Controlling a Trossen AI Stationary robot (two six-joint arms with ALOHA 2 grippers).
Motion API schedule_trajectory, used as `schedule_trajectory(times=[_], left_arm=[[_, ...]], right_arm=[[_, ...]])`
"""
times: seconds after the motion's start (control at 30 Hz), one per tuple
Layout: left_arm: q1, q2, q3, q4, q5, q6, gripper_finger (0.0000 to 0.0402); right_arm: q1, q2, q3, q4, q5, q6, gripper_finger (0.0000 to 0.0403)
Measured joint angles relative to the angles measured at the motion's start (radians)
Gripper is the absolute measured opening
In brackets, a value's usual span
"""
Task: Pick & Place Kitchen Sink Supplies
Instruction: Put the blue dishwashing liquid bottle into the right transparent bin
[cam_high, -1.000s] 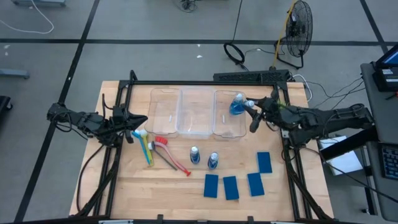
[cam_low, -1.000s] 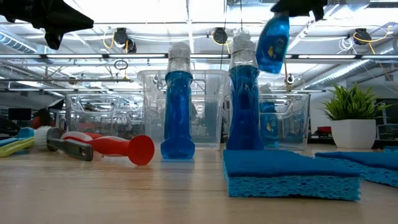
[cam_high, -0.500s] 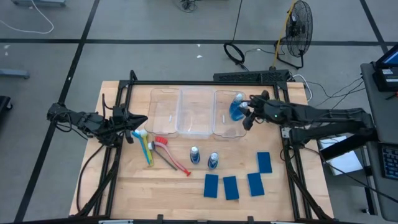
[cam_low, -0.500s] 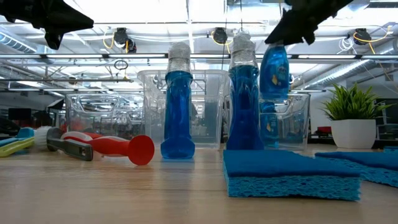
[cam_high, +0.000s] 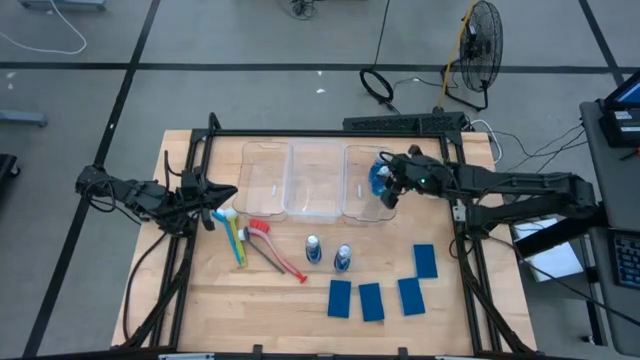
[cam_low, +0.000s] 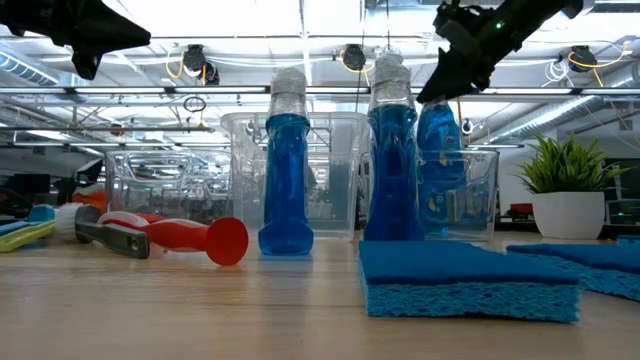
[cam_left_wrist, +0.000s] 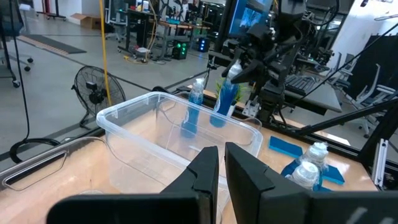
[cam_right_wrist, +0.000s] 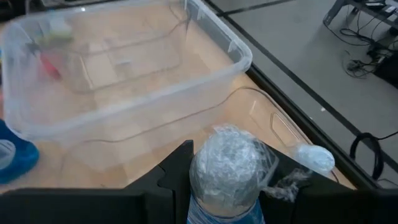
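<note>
Bottle (cam_high: 379, 176) hangs from right gripper (cam_high: 391, 180), fingers clamped at wrapped cap, body lowered into right-hand bin (cam_high: 368, 210), beside another bottle already inside. Looks light, rigid plastic, likely slick; neck under cap seems safest hold, liquid inside may slosh. Two bottles (cam_high: 313, 249) stand on table, sponges (cam_high: 339, 297) flat near front edge, brushes (cam_high: 244, 238) lying left. Left gripper (cam_high: 213, 195) closed, empty, parked above brushes. Wooden table (cam_high: 280, 300), bare and level. Fan (cam_high: 480, 45), cables on grey floor beyond.
</note>
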Motion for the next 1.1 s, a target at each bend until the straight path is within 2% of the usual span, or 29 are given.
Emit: schedule_trajectory(times=[0.23, 0.53, 1.1], left_arm=[[0.000, 0.000, 0.000, 0.000, 0.000, 0.004, 0.0033], [0.000, 0.000, 0.000, 0.000, 0.000, -0.004, 0.0033], [0.000, 0.000, 0.000, -0.001, 0.000, -0.001, 0.0033]], right_arm=[[-0.008, 0.044, -0.001, 0.007, 0.001, -0.023, 0.0128], [-0.008, 0.035, -0.146, 0.223, 0.001, -0.020, 0.0129], [-0.055, 0.000, -0.196, 0.222, 0.028, -0.029, 0.0129]])
